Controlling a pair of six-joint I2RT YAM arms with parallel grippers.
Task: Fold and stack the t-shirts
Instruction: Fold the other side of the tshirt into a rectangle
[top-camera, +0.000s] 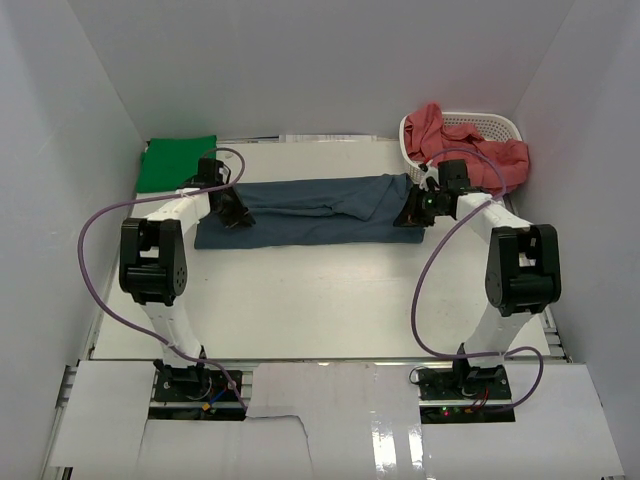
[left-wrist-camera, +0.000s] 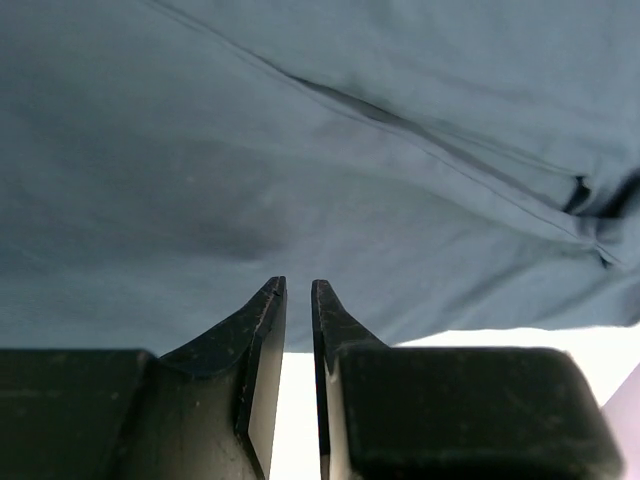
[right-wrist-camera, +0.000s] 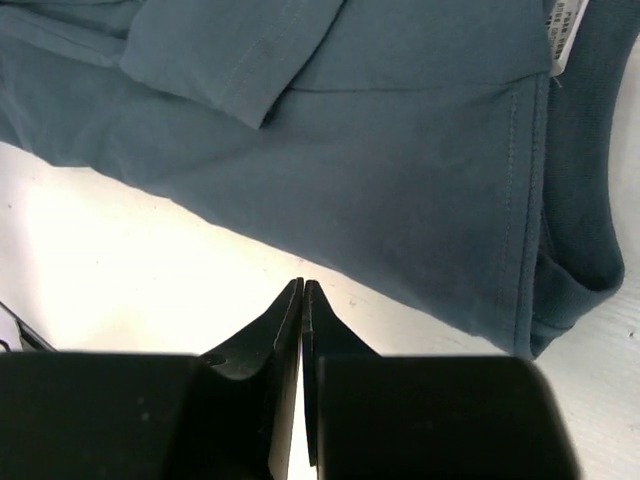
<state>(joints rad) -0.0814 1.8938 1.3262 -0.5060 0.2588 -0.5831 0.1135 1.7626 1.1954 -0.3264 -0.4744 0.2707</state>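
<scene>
Slate blue t-shirt (top-camera: 320, 213) lies creased, left claw (left-wrist-camera: 298, 287) barely spread, right claw (right-wrist-camera: 303, 284) closed.

Rear overhead view; wrist close-ups over same blue t-shirt (top-camera: 310, 215)

Matt blue cloth t-shirt (right-wrist-camera: 400, 180), matt black fingers (right-wrist-camera: 268, 385), smooth white table (right-wrist-camera: 150, 270)

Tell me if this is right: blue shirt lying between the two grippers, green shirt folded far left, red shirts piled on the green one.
One thing is off. The red shirts are not on the green shirt; they lie in and over the white basket at the far right, as the top view shows. The rest holds.
</scene>
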